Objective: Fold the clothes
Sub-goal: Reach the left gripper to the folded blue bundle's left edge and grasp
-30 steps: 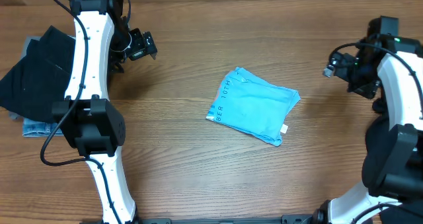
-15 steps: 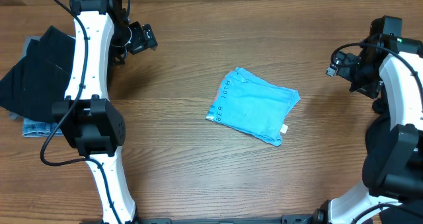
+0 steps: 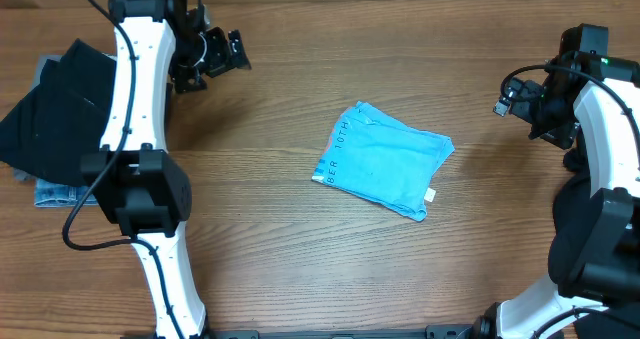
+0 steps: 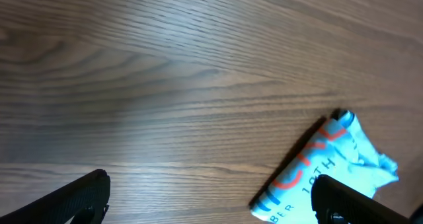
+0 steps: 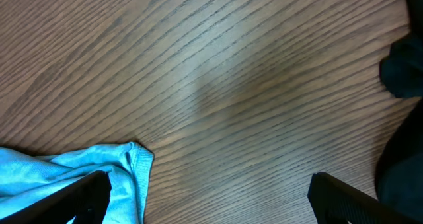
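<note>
Folded light blue cotton T-shirt point(image 3: 383, 161) lying mid wooden tabletop point(image 3: 300, 259), well apart from left gripper point(image 3: 228, 54) and right gripper point(image 3: 505, 99); both spread wide, holding nothing, one either side.

Bare wooden table point(image 3: 270, 229) lies open beneath the left gripper point(image 3: 236, 52) and right gripper point(image 3: 505, 101), with only the folded blue T-shirt point(image 3: 385, 161) between them and a dark clothes pile point(image 3: 50, 109) behind the left one.
</note>
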Controlling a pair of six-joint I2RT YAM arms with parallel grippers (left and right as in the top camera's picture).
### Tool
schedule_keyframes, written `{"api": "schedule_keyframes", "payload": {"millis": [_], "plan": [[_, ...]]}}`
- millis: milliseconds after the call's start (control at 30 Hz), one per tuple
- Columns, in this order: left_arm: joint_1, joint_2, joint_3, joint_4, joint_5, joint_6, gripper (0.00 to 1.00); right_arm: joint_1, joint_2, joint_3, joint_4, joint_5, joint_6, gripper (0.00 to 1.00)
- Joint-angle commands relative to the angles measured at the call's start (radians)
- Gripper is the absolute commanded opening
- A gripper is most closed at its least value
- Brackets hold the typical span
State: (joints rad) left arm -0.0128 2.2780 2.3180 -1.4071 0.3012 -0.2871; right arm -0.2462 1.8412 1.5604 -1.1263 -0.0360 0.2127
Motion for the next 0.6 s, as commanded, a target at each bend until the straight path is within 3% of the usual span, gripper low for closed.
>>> {"api": "schedule_keyframes", "payload": {"millis": [0,267,567], "plan": [[-0.149,-0.009,0.012,0.016,-0.083,0.089,1.00,0.003,-0.010,0.011,0.002,0.009,0.003,1.00],[-0.394,-0.006,-0.072,0.121,-0.182,0.214,1.00,0.003,-0.010,0.011,0.002,0.009,0.003,1.00],[-0.467,-0.006,-0.365,0.363,-0.178,0.213,1.00,0.003,-0.010,0.011,0.002,0.009,0.003,1.00]]}}
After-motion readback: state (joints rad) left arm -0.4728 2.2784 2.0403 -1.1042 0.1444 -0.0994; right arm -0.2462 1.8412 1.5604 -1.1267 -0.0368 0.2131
